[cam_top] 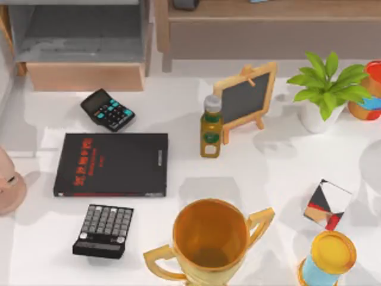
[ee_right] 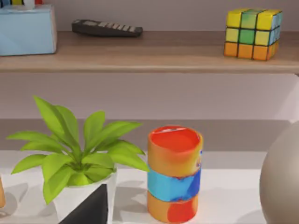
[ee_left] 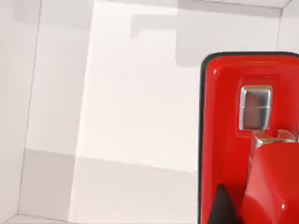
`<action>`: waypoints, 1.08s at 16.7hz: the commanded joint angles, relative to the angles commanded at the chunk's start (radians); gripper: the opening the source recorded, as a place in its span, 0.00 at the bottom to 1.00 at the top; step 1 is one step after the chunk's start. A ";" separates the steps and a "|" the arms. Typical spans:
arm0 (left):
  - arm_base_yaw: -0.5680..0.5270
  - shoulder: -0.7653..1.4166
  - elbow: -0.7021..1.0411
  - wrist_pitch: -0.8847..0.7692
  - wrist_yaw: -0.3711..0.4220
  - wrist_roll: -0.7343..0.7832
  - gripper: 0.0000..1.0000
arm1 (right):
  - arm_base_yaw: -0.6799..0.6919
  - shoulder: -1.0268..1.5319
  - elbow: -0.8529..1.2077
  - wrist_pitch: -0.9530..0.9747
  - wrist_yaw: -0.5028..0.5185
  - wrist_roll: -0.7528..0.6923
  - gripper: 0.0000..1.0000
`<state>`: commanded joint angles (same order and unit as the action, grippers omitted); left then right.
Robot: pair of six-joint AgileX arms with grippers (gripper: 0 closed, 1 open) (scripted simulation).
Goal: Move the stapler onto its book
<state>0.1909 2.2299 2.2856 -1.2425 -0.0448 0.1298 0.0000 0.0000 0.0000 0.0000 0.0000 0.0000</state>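
The bright red stapler (ee_left: 247, 140) lies very close in the left wrist view, on a pale white surface with white walls around it. My left gripper (ee_left: 222, 210) sits right at the stapler's edge, showing as a dark tip. The book (cam_top: 113, 164), large, flat and black with red lettering, lies on the table's left half in the top view, with nothing on its cover.
A black calculator (cam_top: 108, 109) lies behind the book and another (cam_top: 103, 230) in front. A gold trophy (cam_top: 209, 241), a bottle (cam_top: 211, 126), a small chalkboard (cam_top: 245, 98), a potted plant (cam_top: 324, 89), a patterned square (cam_top: 327, 204) and a colourful can (ee_right: 174, 173) stand to the right. An open drawer (cam_top: 83, 36) is at the back left.
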 joint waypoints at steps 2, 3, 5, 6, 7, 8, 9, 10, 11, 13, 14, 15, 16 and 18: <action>-0.068 -0.084 -0.050 0.032 -0.009 -0.017 0.00 | 0.000 0.000 0.000 0.000 0.000 0.000 1.00; -0.106 -0.122 -0.078 0.051 -0.012 -0.029 0.00 | 0.000 0.000 0.000 0.000 0.000 0.000 1.00; -0.185 -0.189 -0.140 0.090 -0.015 -0.056 0.00 | 0.000 0.000 0.000 0.000 0.000 0.000 1.00; -0.226 -0.217 -0.173 0.109 -0.015 -0.073 0.00 | 0.000 0.000 0.000 0.000 0.000 0.000 1.00; -0.267 -0.243 -0.208 0.129 -0.014 -0.091 0.00 | 0.000 0.000 0.000 0.000 0.000 0.000 1.00; -0.307 -0.263 -0.244 0.147 -0.012 -0.111 0.00 | 0.000 0.000 0.000 0.000 0.000 0.000 1.00; -0.345 -0.280 -0.283 0.164 -0.011 -0.133 0.00 | 0.000 0.000 0.000 0.000 0.000 0.000 1.00; -0.382 -0.293 -0.323 0.178 -0.008 -0.156 0.00 | 0.000 0.000 0.000 0.000 0.000 0.000 1.00; -0.416 -0.302 -0.364 0.191 -0.006 -0.182 0.00 | 0.000 0.000 0.000 0.000 0.000 0.000 1.00; -0.477 -0.309 -0.449 0.211 -0.001 -0.237 0.00 | 0.000 0.000 0.000 0.000 0.000 0.000 1.00; -0.501 -0.307 -0.491 0.217 0.002 -0.267 0.00 | 0.000 0.000 0.000 0.000 0.000 0.000 1.00; -0.523 -0.303 -0.533 0.222 0.004 -0.297 0.00 | 0.000 0.000 0.000 0.000 0.000 0.000 1.00; -0.540 -0.296 -0.573 0.224 0.005 -0.328 0.00 | 0.000 0.000 0.000 0.000 0.000 0.000 1.00; -0.564 -0.280 -0.647 0.225 0.007 -0.388 0.00 | 0.000 0.000 0.000 0.000 0.000 0.000 1.00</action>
<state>-0.3736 1.9496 1.6388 -1.0170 -0.0377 -0.2584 0.0000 0.0000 0.0000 0.0000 0.0000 0.0000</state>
